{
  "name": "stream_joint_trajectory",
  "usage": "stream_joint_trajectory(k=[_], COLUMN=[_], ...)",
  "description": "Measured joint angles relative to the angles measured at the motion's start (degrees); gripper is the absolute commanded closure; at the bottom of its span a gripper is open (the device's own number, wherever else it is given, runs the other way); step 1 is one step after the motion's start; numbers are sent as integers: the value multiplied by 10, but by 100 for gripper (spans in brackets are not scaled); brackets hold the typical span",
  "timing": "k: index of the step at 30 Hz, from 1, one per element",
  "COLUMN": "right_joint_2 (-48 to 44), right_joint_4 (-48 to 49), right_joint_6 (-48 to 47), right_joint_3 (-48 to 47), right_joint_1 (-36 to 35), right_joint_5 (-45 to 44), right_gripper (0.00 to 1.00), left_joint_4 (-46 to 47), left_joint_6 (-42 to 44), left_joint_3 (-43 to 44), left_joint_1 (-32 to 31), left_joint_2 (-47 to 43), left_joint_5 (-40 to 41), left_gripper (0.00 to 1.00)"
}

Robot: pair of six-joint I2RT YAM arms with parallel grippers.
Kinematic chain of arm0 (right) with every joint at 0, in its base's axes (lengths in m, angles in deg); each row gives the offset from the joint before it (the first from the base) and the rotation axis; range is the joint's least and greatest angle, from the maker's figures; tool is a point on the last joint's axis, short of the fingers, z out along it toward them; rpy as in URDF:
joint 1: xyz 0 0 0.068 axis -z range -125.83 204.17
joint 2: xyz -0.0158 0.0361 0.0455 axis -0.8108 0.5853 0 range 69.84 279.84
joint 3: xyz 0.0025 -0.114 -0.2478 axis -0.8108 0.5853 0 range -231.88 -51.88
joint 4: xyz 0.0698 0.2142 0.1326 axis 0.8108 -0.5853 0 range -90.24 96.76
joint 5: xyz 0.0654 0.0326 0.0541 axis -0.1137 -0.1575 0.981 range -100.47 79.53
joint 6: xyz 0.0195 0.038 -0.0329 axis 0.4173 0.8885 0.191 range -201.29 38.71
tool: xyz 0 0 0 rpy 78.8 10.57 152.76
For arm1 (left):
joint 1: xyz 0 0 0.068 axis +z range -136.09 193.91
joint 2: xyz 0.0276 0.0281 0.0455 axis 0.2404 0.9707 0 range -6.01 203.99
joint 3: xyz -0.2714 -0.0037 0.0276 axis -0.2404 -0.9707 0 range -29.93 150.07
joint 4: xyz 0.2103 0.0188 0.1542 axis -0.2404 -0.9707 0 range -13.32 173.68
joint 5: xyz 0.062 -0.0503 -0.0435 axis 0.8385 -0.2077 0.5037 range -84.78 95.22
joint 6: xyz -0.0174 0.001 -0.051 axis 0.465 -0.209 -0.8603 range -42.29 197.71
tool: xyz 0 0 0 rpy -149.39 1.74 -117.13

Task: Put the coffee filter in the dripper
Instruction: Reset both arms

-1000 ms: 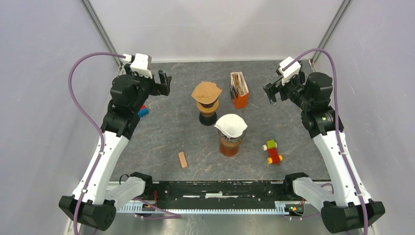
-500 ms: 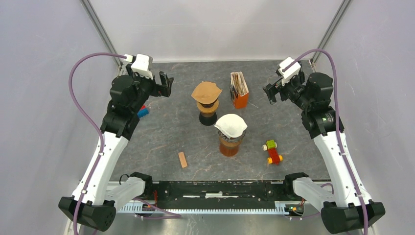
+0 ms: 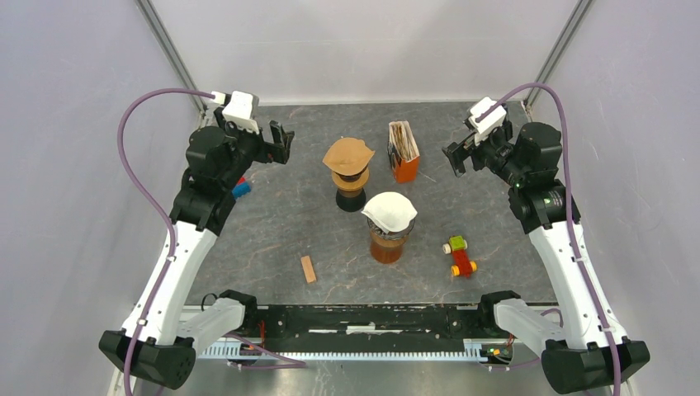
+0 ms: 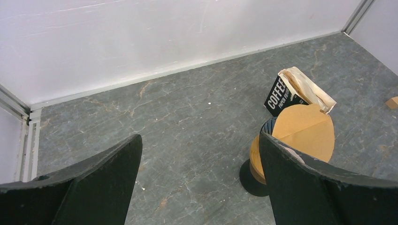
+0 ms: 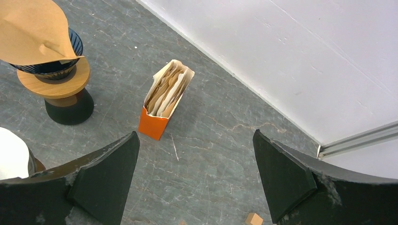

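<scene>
Both the left jaws and the right jaws stand fully spread and hold nothing. They hover above the surface at about 10 o'clock and 2 o'clock from its middle, well apart from everything. The brown filter lies on top of the dripper, a dark striped bowl on a wooden collar and black foot just toward 12 o'clock of the middle. From the wrist views it looks like a flat folded fan tilted across the rim, not opened down into the cone, so it seems only half seated. A white filter caps an amber vessel near the dripper at its 5 o'clock, and whether that paper is properly seated cannot be told. An orange box of spare filters stands at the dripper's 2 o'clock. The main danger is the paper's lightness: jaws closing on its raised edge could crease it or flick it off onto the surface. Pressing it down off-centre could fold one side under. The dripper is tall on a narrow foot, so a sideways nudge may topple it. It could fall against the amber vessel, since the two stand close enough for one reach to brush both. If a fresh filter is drawn from the box, several could come out together, or the box could tip over.
</scene>
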Motion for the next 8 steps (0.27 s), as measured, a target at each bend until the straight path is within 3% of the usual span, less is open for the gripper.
stream_joint_trajectory(k=[8], right_joint_2=[0], right_joint_4=[0], right_joint_6=[0], right_joint_3=[0], right_joint_1=[0], right_joint_5=[8], right_gripper=[2], left_joint_4=[0], left_joint_6=[0], left_joint_3=[0], left_joint_1=[0], left_joint_2=[2], left_joint_5=[-1], left_gripper=[0])
